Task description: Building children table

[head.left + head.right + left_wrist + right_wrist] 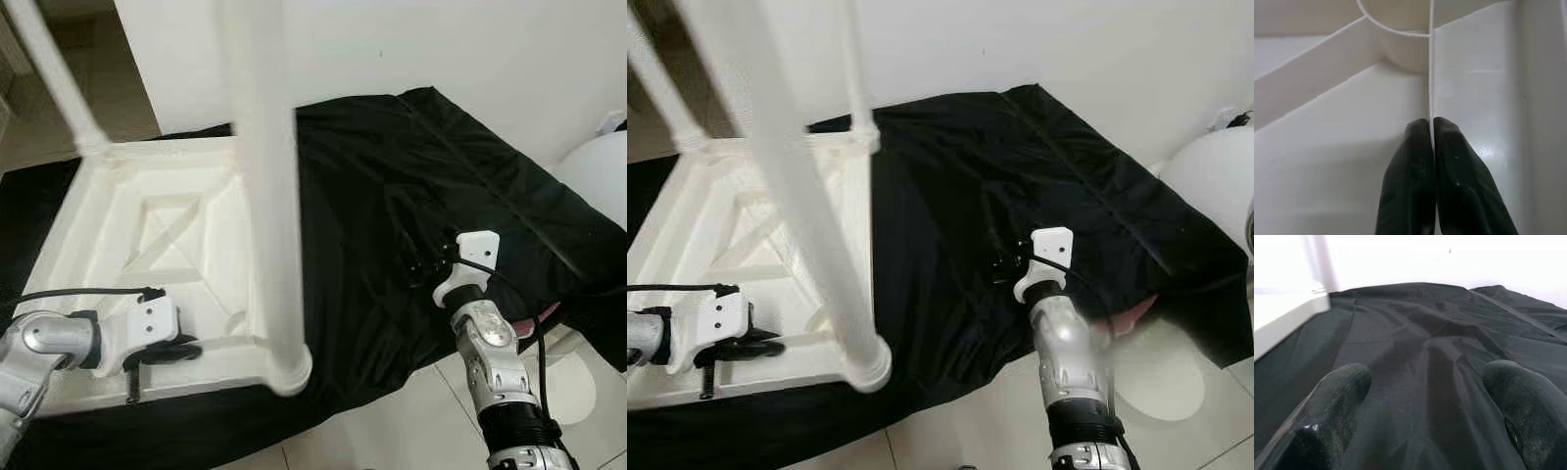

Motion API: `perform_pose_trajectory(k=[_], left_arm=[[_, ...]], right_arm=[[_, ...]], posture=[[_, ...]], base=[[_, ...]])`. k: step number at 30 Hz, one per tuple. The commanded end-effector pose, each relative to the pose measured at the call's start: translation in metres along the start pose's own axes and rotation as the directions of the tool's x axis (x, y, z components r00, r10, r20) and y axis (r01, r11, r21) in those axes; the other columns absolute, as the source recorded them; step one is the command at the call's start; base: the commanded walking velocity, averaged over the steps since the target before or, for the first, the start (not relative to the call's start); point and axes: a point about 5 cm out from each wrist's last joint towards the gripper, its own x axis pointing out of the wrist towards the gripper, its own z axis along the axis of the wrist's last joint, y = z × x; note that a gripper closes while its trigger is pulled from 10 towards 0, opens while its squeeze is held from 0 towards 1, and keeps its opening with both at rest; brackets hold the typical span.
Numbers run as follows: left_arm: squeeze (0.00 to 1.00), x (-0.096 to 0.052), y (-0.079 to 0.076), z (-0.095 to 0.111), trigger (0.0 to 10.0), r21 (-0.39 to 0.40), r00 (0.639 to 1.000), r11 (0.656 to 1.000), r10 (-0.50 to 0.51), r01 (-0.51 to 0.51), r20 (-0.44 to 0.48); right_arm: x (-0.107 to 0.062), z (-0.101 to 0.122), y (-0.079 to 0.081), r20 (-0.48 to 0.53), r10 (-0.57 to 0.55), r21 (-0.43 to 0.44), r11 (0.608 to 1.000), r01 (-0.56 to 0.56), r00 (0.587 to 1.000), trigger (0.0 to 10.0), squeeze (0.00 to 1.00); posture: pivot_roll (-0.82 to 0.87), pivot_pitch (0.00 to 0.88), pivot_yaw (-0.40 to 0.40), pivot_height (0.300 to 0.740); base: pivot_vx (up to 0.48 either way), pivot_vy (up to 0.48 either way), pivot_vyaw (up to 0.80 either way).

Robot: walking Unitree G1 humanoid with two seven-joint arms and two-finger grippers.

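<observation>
The white plastic children's table lies upside down on a black cloth. One leg stands up from its near right corner, another from the far left. My left gripper lies low over the table's near edge. In the left wrist view its fingers are shut on a thin upright rib of the underside, close to a round leg socket. My right gripper hovers over the cloth, right of the table, open with nothing between its fingers.
A white wall runs close behind the cloth. A large white rounded object sits at the far right. Pale floor tiles lie at the near edge, and something pink pokes from under the cloth by my right arm.
</observation>
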Motion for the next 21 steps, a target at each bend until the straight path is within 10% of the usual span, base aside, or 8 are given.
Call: perform_pose_trajectory(k=[1,3,5,10,12,18,19,21], left_arm=[[0.0,0.01,-0.003,-0.013,0.0,-0.072,0.994,0.991,0.11,-0.112,-0.026],[0.0,0.016,0.002,-0.006,1.9,-0.057,0.989,0.987,0.15,-0.15,0.005],[0.0,0.025,0.007,0.008,10.0,0.002,0.975,0.978,0.21,-0.211,0.067],[0.0,0.045,0.01,0.025,10.0,-0.042,0.959,0.969,0.248,-0.245,0.136],[1.0,0.054,0.008,0.031,10.0,-0.109,0.957,0.969,0.238,-0.222,0.164],[1.0,0.063,0.01,0.045,10.0,-0.095,0.928,0.954,0.298,-0.283,0.224],[0.0,0.064,0.01,0.049,10.0,-0.112,0.916,0.949,0.313,-0.294,0.251],[0.0,0.064,0.01,0.051,10.0,-0.143,0.908,0.945,0.323,-0.295,0.266]], right_arm=[[0.003,0.0,0.003,-0.005,0.004,0.009,1.0,-0.004,1.0,10.0,0.0],[0.004,0.0,0.003,-0.004,0.006,0.008,1.0,-0.006,1.0,10.0,0.0],[0.005,0.001,0.004,-0.003,0.008,0.008,1.0,-0.008,1.0,10.0,0.0],[0.005,0.0,0.005,-0.006,0.006,0.01,1.0,-0.006,1.0,10.0,0.0],[0.004,-0.001,0.004,-0.008,0.001,0.012,1.0,-0.001,1.0,10.0,0.0],[0.002,0.0,0.001,-0.008,-0.006,0.013,1.0,0.006,1.0,10.0,0.0],[0.001,0.001,-0.001,-0.004,-0.003,0.014,1.0,0.003,1.0,10.0,0.0],[0.0,0.002,-0.003,0.0,0.001,0.015,1.0,-0.001,1.0,10.0,0.0]], posture=[[-0.01,0.096,0.02,0.74],[-0.01,0.096,0.02,0.74],[-0.01,0.095,0.017,0.74],[-0.01,0.098,0.017,0.74],[-0.01,0.098,0.017,0.74],[-0.01,0.105,0.026,0.74],[-0.01,0.106,0.028,0.74],[-0.01,0.106,0.03,0.74]], base=[[0.0,0.0,0.0],[0.0,0.0,0.0],[0.0,0.0,0.0],[0.0,0.0,0.0],[0.0,0.0,0.0],[0.0,0.0,0.0],[0.0,0.0,0.0],[0.0,0.0,0.0]])
